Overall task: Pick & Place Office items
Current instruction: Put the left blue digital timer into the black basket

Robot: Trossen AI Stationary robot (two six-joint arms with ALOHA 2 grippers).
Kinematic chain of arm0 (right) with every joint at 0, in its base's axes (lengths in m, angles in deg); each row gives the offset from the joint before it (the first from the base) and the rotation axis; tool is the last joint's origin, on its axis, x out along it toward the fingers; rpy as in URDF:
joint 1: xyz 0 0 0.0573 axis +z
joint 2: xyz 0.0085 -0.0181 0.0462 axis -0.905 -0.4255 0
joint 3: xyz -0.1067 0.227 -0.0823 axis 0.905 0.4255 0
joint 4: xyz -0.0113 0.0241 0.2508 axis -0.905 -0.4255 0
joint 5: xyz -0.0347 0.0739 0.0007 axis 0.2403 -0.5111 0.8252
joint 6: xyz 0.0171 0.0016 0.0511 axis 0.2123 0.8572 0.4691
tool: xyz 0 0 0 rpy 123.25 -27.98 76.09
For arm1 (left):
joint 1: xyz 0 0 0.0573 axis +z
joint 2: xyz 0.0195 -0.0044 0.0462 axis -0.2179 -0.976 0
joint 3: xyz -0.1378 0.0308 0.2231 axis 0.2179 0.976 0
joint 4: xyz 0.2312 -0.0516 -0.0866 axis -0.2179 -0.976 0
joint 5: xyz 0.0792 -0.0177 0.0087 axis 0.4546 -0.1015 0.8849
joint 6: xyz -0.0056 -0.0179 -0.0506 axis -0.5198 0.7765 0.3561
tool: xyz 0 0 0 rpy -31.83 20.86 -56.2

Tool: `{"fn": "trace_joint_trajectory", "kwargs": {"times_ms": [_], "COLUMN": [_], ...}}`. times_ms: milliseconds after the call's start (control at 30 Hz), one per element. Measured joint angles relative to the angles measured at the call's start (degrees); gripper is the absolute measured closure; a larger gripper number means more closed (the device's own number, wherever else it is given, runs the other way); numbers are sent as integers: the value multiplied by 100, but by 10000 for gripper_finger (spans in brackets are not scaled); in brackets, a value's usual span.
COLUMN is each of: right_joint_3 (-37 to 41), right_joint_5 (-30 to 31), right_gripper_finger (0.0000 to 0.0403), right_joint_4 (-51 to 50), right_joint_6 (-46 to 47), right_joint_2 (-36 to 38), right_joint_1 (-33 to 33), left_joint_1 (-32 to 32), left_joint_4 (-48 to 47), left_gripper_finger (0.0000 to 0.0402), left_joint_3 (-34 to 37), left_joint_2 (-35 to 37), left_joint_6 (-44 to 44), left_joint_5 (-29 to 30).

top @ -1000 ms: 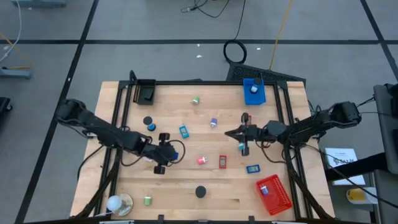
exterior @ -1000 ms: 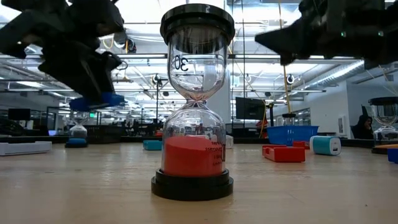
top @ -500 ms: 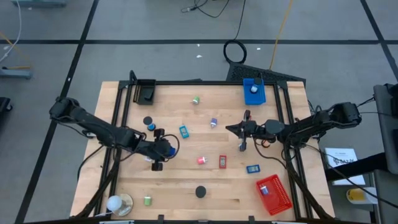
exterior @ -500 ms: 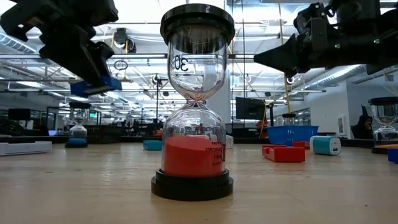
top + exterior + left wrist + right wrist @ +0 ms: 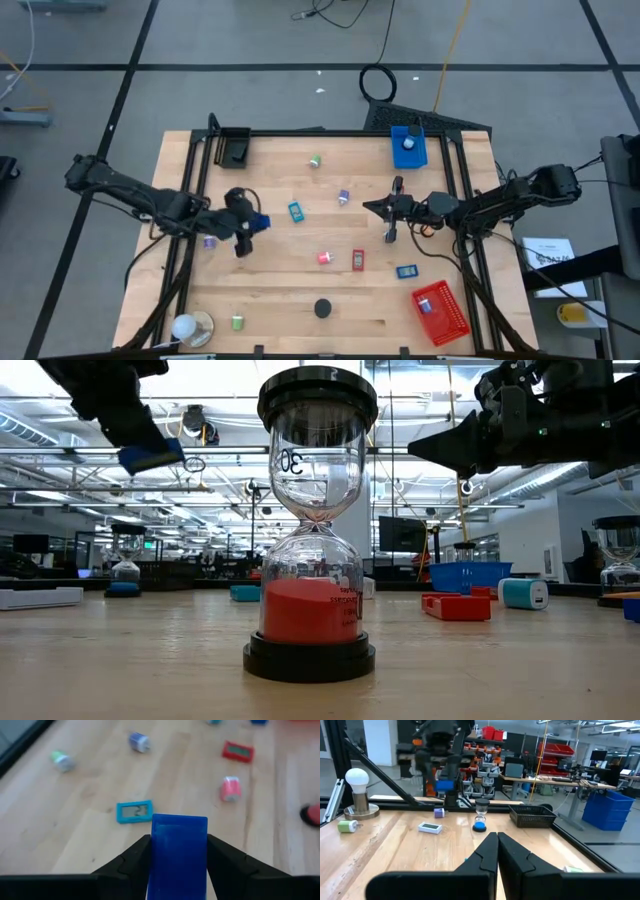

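Observation:
My left gripper (image 5: 252, 223) hovers over the table's left half, shut on a small blue block (image 5: 179, 845), which the low view shows high above the wood (image 5: 151, 457). My right gripper (image 5: 368, 209) hangs above the right half, fingers shut and empty (image 5: 497, 836), pointing left. Small office items lie scattered on the wood: a teal clock (image 5: 296, 211), a pink roll (image 5: 324, 258), a red clock (image 5: 358, 260), a blue clock (image 5: 406, 271), green rolls (image 5: 316, 160) (image 5: 238, 322) and a purple piece (image 5: 209, 241). An hourglass with red sand (image 5: 312, 610) stands upright near the near edge. My left gripper pinches the blue block between its two fingers (image 5: 132, 860), one on each side face (image 5: 156, 851). The fingers come from the table's left, slanting down. The block sticks out past the fingertips and is lifted clear of the table.
A blue tray (image 5: 396, 152) holding a white round object sits at the far right, a red tray (image 5: 441, 310) at the near right, a black tray (image 5: 235, 147) at the far left. A white and tan bulb (image 5: 190, 327) stands at the near left corner. Black frame rails run along both sides.
My left gripper has kept its hold on the blue block, risen well above the table and drawn back toward the left and far edges. That uncovered the purple piece below it. My right gripper dipped a little early on and then stayed still.

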Motion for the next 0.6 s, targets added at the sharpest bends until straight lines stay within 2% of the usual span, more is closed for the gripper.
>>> {"fn": "trace_joint_trajectory", "kwargs": {"times_ms": [133,267,467,600], "right_joint_3": [0,0,0,0], "right_joint_5": [-2,-2,-2,-4], "right_gripper_finger": [401,401,400,399], "right_joint_4": [-1,0,3,4], "right_joint_6": [0,0,0,0], "right_joint_2": [0,0,0,0], "right_joint_1": [0,0,0,0], "left_joint_1": [309,929,2192,3292], "left_joint_4": [-580,-1219,-1352,-1518], "left_gripper_finger": [232,232,232,232], "left_joint_3": [0,0,-32,-572], "left_joint_2": [421,684,805,564], "left_joint_6": [332,583,373,18], "left_joint_5": [316,446,203,72]}}
